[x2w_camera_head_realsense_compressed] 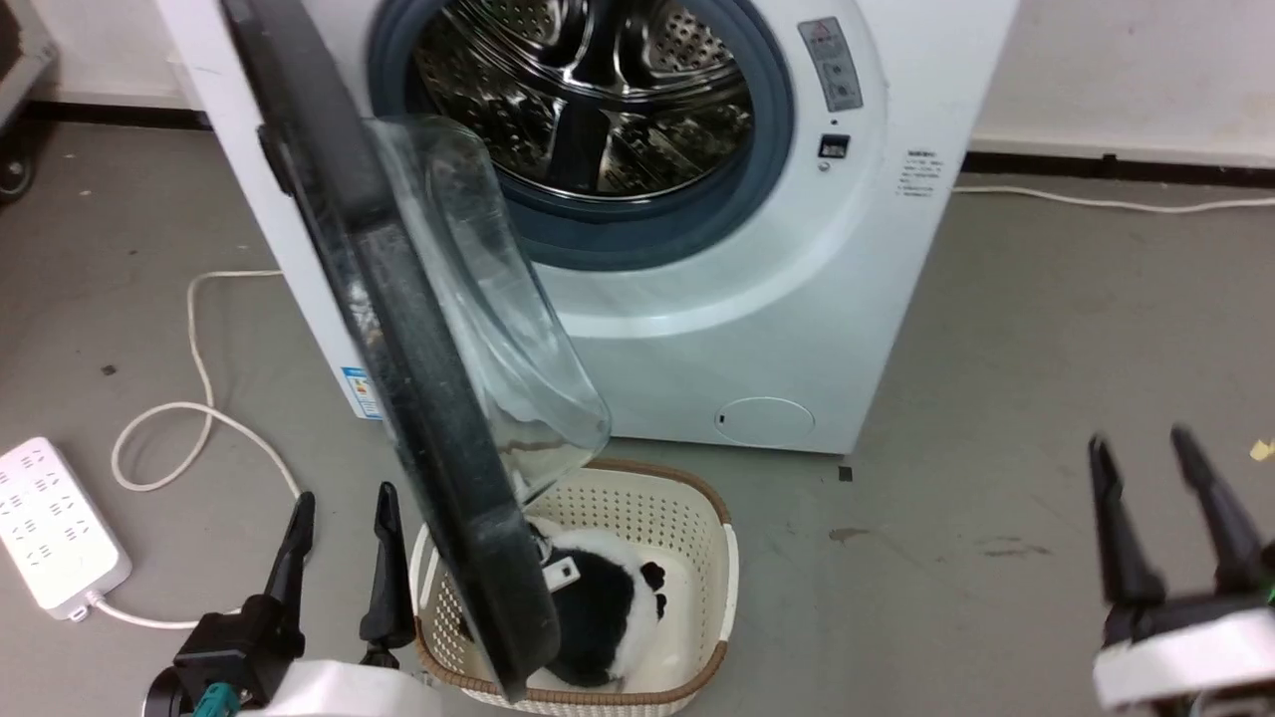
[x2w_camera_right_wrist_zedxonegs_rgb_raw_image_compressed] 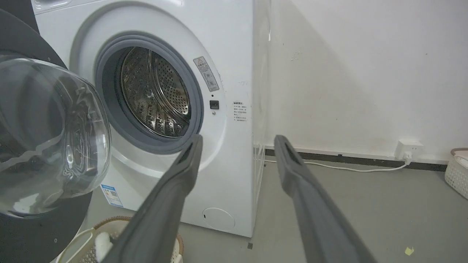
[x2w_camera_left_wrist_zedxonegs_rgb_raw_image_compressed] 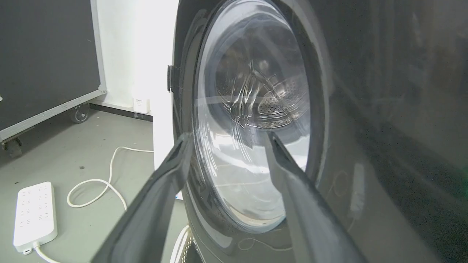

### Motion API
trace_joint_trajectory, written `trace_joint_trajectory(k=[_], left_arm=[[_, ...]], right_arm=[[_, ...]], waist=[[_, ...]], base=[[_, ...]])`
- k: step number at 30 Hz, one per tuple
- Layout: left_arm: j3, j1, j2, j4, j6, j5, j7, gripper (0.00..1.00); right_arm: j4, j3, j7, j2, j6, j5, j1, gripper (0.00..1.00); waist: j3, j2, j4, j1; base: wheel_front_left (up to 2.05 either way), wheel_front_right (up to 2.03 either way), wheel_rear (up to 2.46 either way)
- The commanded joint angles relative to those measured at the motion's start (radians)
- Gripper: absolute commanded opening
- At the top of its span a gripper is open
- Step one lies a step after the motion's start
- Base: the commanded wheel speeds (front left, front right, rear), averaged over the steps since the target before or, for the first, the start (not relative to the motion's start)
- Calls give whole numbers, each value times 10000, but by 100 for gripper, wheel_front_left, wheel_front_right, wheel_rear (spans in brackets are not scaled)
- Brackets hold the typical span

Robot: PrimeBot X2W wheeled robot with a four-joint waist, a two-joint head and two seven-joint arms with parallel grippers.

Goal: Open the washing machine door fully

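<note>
The washing machine door (x2w_camera_head_realsense_compressed: 408,398) stands swung out from the white machine (x2w_camera_head_realsense_compressed: 817,299), seen edge-on, its black rim toward me and its clear glass bowl (x2w_camera_head_realsense_compressed: 498,319) bulging to the right. The steel drum (x2w_camera_head_realsense_compressed: 588,90) shows through the uncovered opening. My left gripper (x2w_camera_head_realsense_compressed: 344,503) is open at the lower left, just left of the door's bottom edge, not touching it. In the left wrist view the door's outer face (x2w_camera_left_wrist_zedxonegs_rgb_raw_image_compressed: 256,109) lies close ahead between the fingers. My right gripper (x2w_camera_head_realsense_compressed: 1141,446) is open at the lower right, far from the door (x2w_camera_right_wrist_zedxonegs_rgb_raw_image_compressed: 47,138).
A white woven basket (x2w_camera_head_realsense_compressed: 687,508) holding a black and white plush sits on the floor under the door's lower edge. A power strip (x2w_camera_head_realsense_compressed: 55,523) and its looping white cable (x2w_camera_head_realsense_compressed: 199,398) lie at the left. A wheeled black case (x2w_camera_left_wrist_zedxonegs_rgb_raw_image_compressed: 44,65) stands behind.
</note>
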Motion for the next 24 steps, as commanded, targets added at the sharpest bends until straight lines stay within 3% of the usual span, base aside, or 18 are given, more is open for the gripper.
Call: trace_joint_trajectory(k=[1,7,17,18,19,24], left_arm=[[-27,197,16,1,-100,42,-55,100],[-47,332,16,84,-175,134,-55,100],[-126,345,16,250,-178,165,-55,100],[-133,338,16,268,-190,168,-55,41],[-137,329,16,284,-203,167,-55,0],[-93,258,16,168,-204,172,-55,0]], right_arm=[[-183,-252,-90,549,10,-590,519,100],[-594,-709,-109,1741,10,-1636,1432,100],[-654,-611,-111,2161,10,-2006,1723,100],[-663,-618,-111,2178,10,-1997,1727,100],[-666,-628,-111,2192,10,-1990,1729,100],[-684,-624,-111,2230,10,-1971,1707,100]], waist=[[33,0,-71,-1],[-3,0,-97,-1],[-76,0,12,-1],[-84,0,29,-1],[-93,0,43,-1],[-121,0,98,-1]], base=[[0,0,0],[0,0,0],[0,0,0],[0,0,0],[0,0,0],[0,0,0]])
